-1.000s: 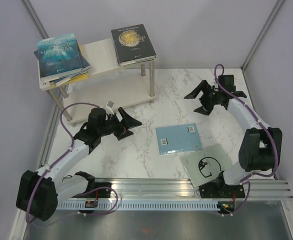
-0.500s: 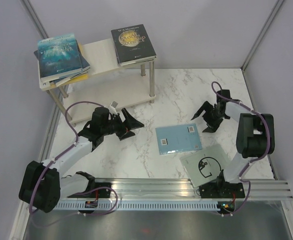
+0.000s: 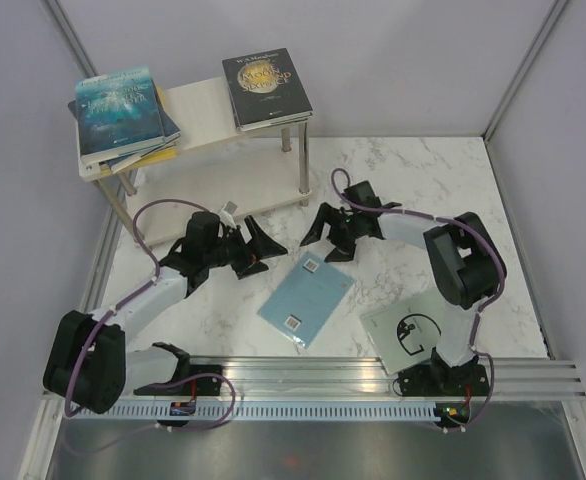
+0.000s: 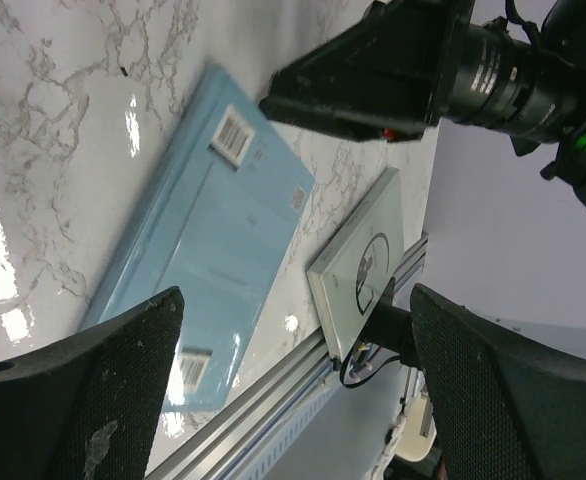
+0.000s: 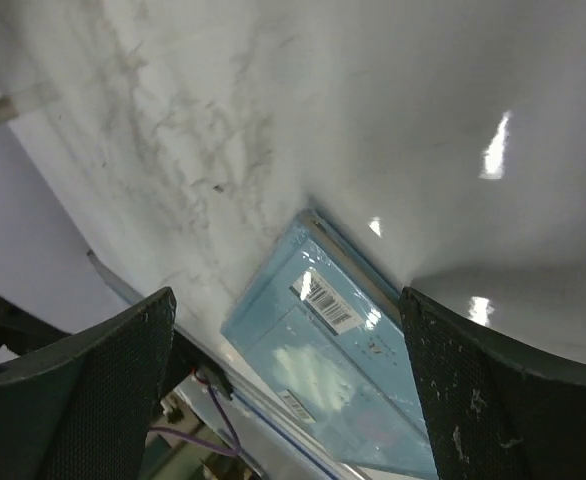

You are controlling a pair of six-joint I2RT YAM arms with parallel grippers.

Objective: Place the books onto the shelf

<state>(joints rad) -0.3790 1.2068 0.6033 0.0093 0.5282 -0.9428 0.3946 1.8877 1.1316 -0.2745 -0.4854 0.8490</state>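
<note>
1. Light blue book point(image 3: 306, 299): lies flat on the marble table point(image 3: 403, 180), barcode stickers up. The long axis is diagonal, with the far end toward the right and the near end toward the left.
2. Pale grey "G" book point(image 3: 413, 330): lies flat by the right arm's base, near the blue one but apart from it.
3. Shelf point(image 3: 208, 110): the teal-topped stack point(image 3: 121, 110) sits on the left end and the black-topped stack point(image 3: 268, 85) on the right end.
4. Left gripper point(image 3: 263, 255): jaws wide, empty, just left of the blue book.
5. Right gripper point(image 3: 326, 240): jaws wide, empty, at the blue book's far end.
</note>
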